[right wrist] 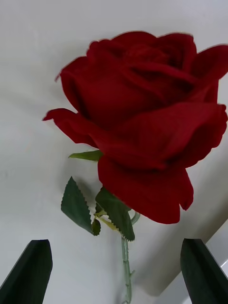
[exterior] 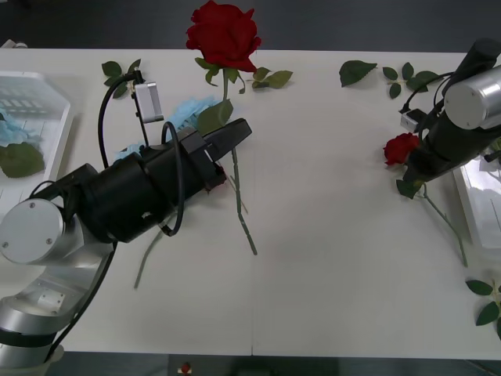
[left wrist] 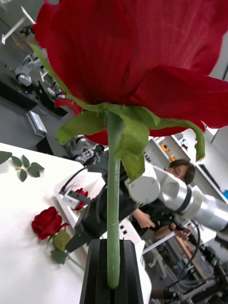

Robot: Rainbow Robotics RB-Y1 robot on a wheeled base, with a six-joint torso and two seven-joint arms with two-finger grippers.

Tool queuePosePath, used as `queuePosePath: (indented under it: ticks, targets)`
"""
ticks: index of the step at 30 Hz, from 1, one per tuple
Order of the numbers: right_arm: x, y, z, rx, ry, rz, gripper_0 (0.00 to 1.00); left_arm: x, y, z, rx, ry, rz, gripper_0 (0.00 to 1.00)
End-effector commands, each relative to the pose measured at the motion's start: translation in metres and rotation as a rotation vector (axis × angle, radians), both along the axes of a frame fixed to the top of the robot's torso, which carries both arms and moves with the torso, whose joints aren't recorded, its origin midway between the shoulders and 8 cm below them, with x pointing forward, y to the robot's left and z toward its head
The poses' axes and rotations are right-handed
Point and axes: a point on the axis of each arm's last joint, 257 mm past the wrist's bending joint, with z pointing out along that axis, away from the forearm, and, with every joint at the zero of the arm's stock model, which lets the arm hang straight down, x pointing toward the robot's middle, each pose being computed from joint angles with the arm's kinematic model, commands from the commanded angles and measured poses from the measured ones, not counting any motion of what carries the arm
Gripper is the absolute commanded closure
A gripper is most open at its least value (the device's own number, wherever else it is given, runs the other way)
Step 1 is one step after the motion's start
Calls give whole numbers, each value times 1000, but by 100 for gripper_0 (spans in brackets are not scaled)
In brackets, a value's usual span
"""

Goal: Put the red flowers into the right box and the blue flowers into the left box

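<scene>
Roses are in play on both sides. One rose [exterior: 223,33] stands upright over the table's far edge, its stem [left wrist: 113,209] pinched between the pressed-together black fingers of the left gripper [left wrist: 113,266]; held high on the stem, the bloom rides clear of the table, ready, I judge, to be carried across to the right box [exterior: 479,205], since red belongs there. Under that arm lies a blue flower [exterior: 188,111], with its leaves and a loose stem beside it on the table. Another blue flower [exterior: 11,133] already sits in the left box [exterior: 47,94] at the table's left edge.

A second rose [exterior: 401,147] lies on the table just beside the right box. The right gripper [right wrist: 114,270] hovers over it, fingers spread wide either side of its stem, apparently lined up for a pick. Loose leaf sprigs [exterior: 407,74] lie along the far edge.
</scene>
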Motion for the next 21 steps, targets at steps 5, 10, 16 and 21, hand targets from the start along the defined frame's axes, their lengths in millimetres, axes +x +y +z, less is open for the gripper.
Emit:
queuePosePath:
  ticks: [5,10,16,21]
  targets:
    - [11,24,38,200,-59,10,22,1,-22,13,-57,-31,57,100]
    - [-5,58,70,438,-43,138,22,4,-30,15,-70,-32,77,100]
    - [-33,104,110,802,-102,306,22,4,-30,15,-69,-32,76,100]
    - [-63,131,136,998,-185,443,22,4,-29,16,-72,-31,77,100]
